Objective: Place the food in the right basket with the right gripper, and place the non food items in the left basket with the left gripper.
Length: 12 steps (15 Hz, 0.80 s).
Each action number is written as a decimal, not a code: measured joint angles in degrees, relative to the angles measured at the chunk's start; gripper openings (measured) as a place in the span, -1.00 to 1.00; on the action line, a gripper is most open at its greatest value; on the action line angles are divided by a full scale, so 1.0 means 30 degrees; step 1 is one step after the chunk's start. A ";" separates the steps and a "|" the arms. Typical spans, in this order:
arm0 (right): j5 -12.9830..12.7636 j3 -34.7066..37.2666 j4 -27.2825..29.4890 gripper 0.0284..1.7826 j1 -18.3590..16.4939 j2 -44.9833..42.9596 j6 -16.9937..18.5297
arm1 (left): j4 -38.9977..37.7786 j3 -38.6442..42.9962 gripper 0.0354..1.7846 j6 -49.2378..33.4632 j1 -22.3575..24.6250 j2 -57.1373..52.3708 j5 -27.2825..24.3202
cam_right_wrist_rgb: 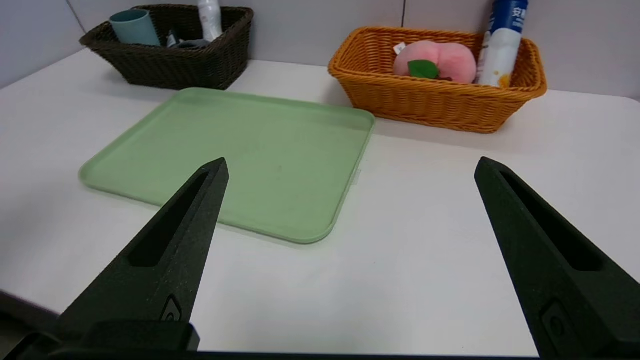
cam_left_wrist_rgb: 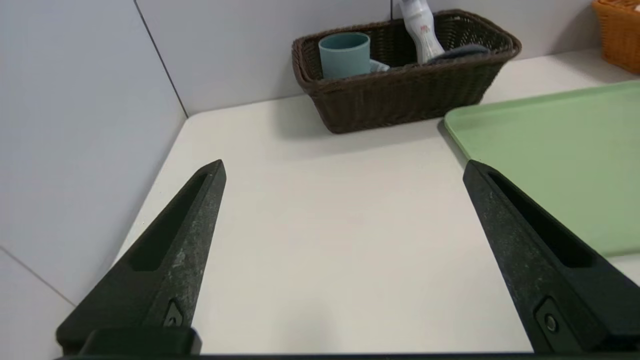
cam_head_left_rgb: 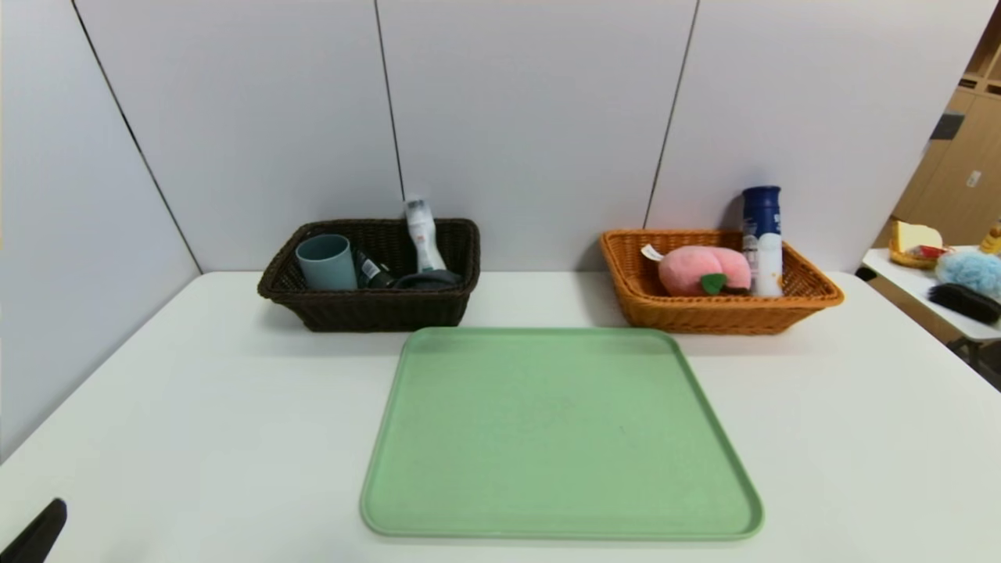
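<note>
The dark brown basket (cam_head_left_rgb: pixel 367 309) at the back left holds the grey-blue cup (cam_head_left_rgb: pixel 326 262), the black tube (cam_head_left_rgb: pixel 374 271), the dark grey cloth (cam_head_left_rgb: pixel 428 279) and the slim white bottle (cam_head_left_rgb: pixel 423 234). The orange basket (cam_head_left_rgb: pixel 715 313) at the back right holds the pink plush peach (cam_head_left_rgb: pixel 698 270) and the navy-capped bottle (cam_head_left_rgb: pixel 762 238). My left gripper (cam_left_wrist_rgb: pixel 344 170) is open and empty, raised over the table's front left, only a black tip (cam_head_left_rgb: pixel 35 536) showing in the head view. My right gripper (cam_right_wrist_rgb: pixel 351 167) is open and empty over the front right, out of the head view.
A green tray (cam_head_left_rgb: pixel 559 434) lies bare in the table's middle, in front of both baskets. Grey wall panels stand behind and to the left. A side table (cam_head_left_rgb: pixel 950 293) with odd items stands at the far right.
</note>
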 joint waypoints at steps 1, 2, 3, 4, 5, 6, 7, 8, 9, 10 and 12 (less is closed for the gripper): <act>-0.0028 -0.0073 0.0439 0.90 0.0305 -0.0305 -0.0016 | 0.0813 -0.0037 0.88 -0.0073 0.0016 -0.0707 -0.0073; -0.0028 -0.0057 0.0926 0.90 0.0504 -0.0699 -0.0098 | 0.1361 -0.0061 0.89 -0.0093 0.0024 -0.1304 -0.0110; -0.0020 0.0199 0.1321 0.90 0.0593 -0.1142 -0.0183 | 0.1609 -0.0065 0.89 -0.0102 0.0033 -0.1792 -0.0098; -0.0045 0.0414 0.1422 0.90 0.0605 -0.1609 -0.0240 | 0.1617 -0.0065 0.89 -0.0102 0.0037 -0.2105 -0.0102; -0.0045 0.0634 0.1504 0.90 0.0593 -0.2076 -0.0349 | 0.1646 0.0020 0.89 -0.0093 0.0045 -0.2393 -0.0110; -0.0138 0.0910 0.1540 0.90 0.0557 -0.2690 -0.0654 | 0.1666 0.0167 0.89 -0.0073 0.0045 -0.2686 -0.0244; -0.0398 0.1166 0.1662 0.90 0.0520 -0.3344 -0.1170 | 0.1694 0.0289 0.89 -0.0049 0.0045 -0.2999 -0.0475; -0.0926 0.1471 0.1829 0.90 0.0512 -0.4051 -0.1934 | 0.1812 0.0362 0.89 -0.0057 0.0045 -0.3344 -0.0744; -0.1792 0.1755 0.1902 0.90 0.0484 -0.4539 -0.2633 | 0.2125 0.0390 0.89 -0.0065 0.0045 -0.3612 -0.0809; -0.2849 0.2085 0.1808 0.90 0.0484 -0.4868 -0.3231 | 0.2288 0.0390 0.89 -0.0037 0.0037 -0.3868 -0.0841; -0.4311 0.2840 0.1402 0.90 0.0467 -0.5258 -0.3982 | 0.2759 0.0589 0.89 0.0037 0.0037 -0.4531 -0.1138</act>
